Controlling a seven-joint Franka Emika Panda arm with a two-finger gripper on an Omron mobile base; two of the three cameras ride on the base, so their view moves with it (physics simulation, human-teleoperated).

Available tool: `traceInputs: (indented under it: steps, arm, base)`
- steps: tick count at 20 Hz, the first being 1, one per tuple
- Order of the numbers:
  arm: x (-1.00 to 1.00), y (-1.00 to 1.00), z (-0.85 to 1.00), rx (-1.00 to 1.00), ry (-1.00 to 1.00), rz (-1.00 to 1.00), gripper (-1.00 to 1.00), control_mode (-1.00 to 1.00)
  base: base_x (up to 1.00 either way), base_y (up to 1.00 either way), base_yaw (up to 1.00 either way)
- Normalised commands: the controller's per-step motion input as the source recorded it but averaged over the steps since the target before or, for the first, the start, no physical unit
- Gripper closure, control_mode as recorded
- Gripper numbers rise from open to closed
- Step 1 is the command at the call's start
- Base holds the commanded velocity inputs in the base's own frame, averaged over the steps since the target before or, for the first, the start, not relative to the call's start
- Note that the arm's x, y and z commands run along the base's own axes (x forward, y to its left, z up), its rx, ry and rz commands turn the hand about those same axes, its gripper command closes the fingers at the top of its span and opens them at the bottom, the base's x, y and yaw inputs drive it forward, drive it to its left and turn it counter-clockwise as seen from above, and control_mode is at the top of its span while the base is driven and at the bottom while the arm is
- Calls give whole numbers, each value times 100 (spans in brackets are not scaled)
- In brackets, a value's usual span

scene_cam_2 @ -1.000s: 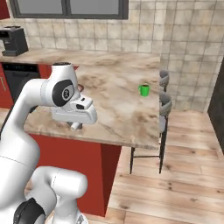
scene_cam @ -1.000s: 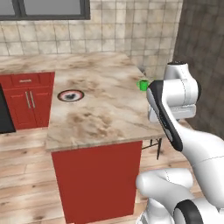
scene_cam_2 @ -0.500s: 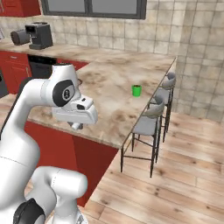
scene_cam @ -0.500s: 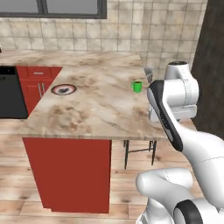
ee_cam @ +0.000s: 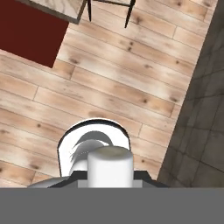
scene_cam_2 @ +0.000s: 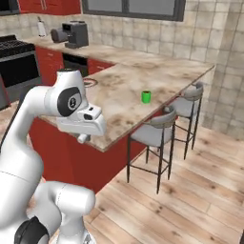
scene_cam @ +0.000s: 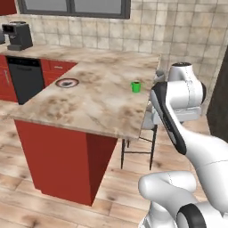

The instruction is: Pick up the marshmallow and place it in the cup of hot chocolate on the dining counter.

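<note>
I see the cup of hot chocolate mid-frame, near the right edge of the dining counter. Two stools stand along that edge. A plate lies upper left; the marshmallow is not there. Jaws: closed on the marshmallow.

One green cup of hot chocolate and one round plate sit on the single dining counter. Two grey stools stand alongside it. One coffee machine is on the back counter

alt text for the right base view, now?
A small green cup of hot chocolate stands on the marbled dining counter, with two grey stools along its right edge. The white arm fills the lower left, over wood flooring.
</note>
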Motion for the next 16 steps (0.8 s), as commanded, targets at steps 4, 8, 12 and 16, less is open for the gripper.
traceInputs:
  steps: [4,8,12,16]
  arm:
    - [0,0,0,0,0,0,100,100]
    - [0,0,0,0,0,0,100,100]
    - [0,0,0,0,0,0,100,100]
    - [0,0,0,0,0,0,100,100]
  base:
    - [0,-92,63]
    - [0,-94,59]
    - [7,-100,54]
    - [9,-100,54]
